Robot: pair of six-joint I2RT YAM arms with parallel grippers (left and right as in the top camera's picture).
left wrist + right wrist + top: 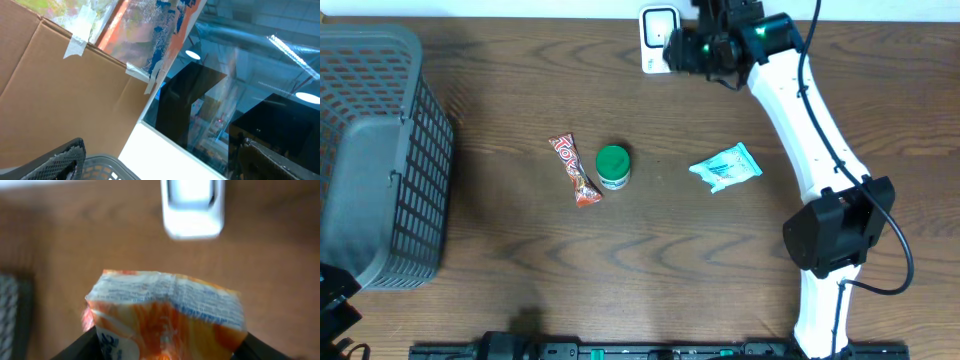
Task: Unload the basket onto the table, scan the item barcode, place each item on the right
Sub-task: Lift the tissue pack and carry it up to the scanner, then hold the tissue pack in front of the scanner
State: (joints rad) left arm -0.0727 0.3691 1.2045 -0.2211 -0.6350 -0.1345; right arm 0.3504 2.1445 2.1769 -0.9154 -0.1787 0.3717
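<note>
Right end effector (165,352) is clamped on an orange-and-white packet (165,315), which is held off the worktop (720,280) just short of the scanner (193,207) at the far edge. Left end effector is out of the overhead view, over by the basket (380,150). Its jaws are apart, nothing is held, and it is not needed here.

Step judged: the barcode is being presented to the scanner.

- No bars can be made out (the wrist view is blurred). Only a white band of fine print along the top fold is seen, so the code's face must be found first.
- A slow wrist roll is advised until the code panel squarely faces the scanner window.
- The packet is gripped at its lower end, so the upper part is left clear. The code should not be allowed to end up behind the fingers (80,347).
- The film looks crinkled, so glare and creases are likely. A slight tilt is preferred to a harder squeeze.
- The packet should be held steady once aligned, close to the scanner but not touching it (the scanner looks light and could be knocked).
- The bar (576,170), jar (613,166) and pouch (725,168) lie mid-worktop, well away from the scanner, so no interference is expected.
</note>
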